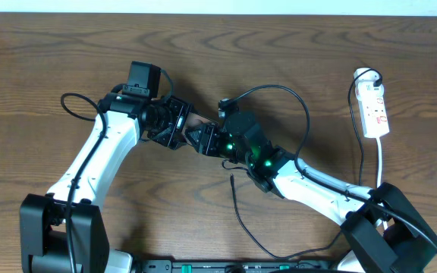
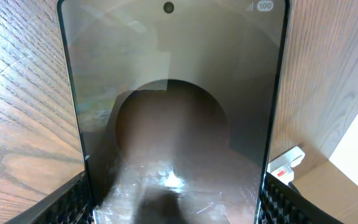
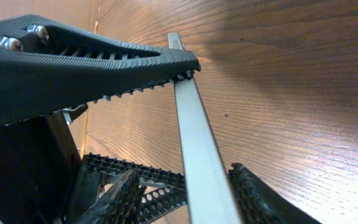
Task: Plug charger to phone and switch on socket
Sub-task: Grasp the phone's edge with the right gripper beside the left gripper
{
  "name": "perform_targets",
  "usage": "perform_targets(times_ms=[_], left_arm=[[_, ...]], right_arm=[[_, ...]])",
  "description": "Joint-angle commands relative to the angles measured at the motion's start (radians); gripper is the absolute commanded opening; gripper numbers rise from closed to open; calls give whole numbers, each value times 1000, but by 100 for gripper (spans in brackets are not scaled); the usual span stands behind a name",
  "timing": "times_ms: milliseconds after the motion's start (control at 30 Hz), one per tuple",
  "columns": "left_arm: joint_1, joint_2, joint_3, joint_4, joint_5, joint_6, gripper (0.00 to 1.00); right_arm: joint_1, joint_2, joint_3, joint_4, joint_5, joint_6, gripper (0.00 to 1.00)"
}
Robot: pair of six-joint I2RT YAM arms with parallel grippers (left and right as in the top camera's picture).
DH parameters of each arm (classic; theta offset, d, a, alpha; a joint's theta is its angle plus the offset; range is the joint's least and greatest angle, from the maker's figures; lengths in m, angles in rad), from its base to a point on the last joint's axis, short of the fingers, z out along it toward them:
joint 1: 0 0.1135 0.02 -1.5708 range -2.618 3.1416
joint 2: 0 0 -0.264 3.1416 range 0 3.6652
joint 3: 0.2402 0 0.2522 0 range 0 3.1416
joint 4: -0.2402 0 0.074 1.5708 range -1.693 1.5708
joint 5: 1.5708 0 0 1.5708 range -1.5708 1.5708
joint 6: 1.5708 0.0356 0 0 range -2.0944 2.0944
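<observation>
Surface [image 1: 67,53]: a brown board with wavy wood grain and a matte finish. A pale strip shows past its far edge.

Left end effector [image 1: 182,127]: clamped on the phone [image 2: 173,93] across its width. We see ribbed black fingers [image 2: 73,202] against both long edges.

Phone: a slim glossy rectangle with rounded corners. The screen shows a brown arch fading to grey-silver.

Right end effector [image 1: 205,141]: it faces the left one, jaws either side of the phone's thin silver edge. The left one's upper toothed finger [image 3: 104,56] touches that edge at its tip. The right one does not grip yet.

Socket [image 1: 375,106]: a narrow white plastic strip with red switch marks, well apart on the right end effector's outer side.

Charger [image 1: 233,182]: a thin black cable. Its small plug tip lies loose on the surface, near the right end effector and clear of the phone.
</observation>
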Motion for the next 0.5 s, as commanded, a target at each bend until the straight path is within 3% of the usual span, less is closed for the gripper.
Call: perform_targets(times_ms=[0, 267, 467], left_arm=[[-5, -21, 9, 1, 10, -15, 7], [-5, -21, 9, 1, 10, -15, 7], [-5, -21, 9, 1, 10, -8, 7]], right_arm=[[8, 6, 8, -2, 15, 2, 43], [8, 6, 8, -2, 15, 2, 31], [8, 6, 8, -2, 15, 1, 29]])
